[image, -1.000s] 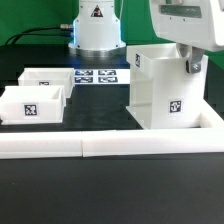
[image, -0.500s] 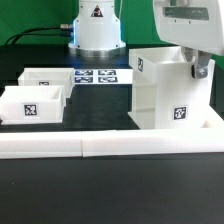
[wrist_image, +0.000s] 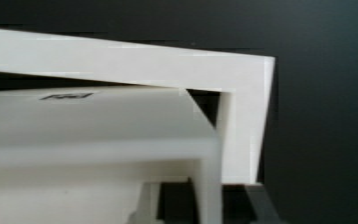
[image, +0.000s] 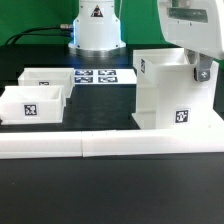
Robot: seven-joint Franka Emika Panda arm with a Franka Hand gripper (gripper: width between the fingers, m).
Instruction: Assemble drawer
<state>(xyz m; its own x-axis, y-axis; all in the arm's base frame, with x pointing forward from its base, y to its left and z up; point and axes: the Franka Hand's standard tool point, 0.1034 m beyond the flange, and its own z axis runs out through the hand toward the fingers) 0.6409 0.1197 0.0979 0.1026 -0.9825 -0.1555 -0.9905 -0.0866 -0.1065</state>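
Exterior view: claw (image: pixel 200 72) clamped on wall of boxy, smooth white plastic housing (image: pixel 160 95); open-topped trays (image: pixel 20 106) apart.

Your border wall (image: pixel 110 147), low and white, runs below the fingers (image: pixel 203 70) on the camera side. Your marker board (image: pixel 100 76) lies flat, well apart from the fingers, toward the exterior view's left and farther back. Black table (image: pixel 110 195) underneath both. Dark cable (image: pixel 40 33) farthest from the fingers, back corner
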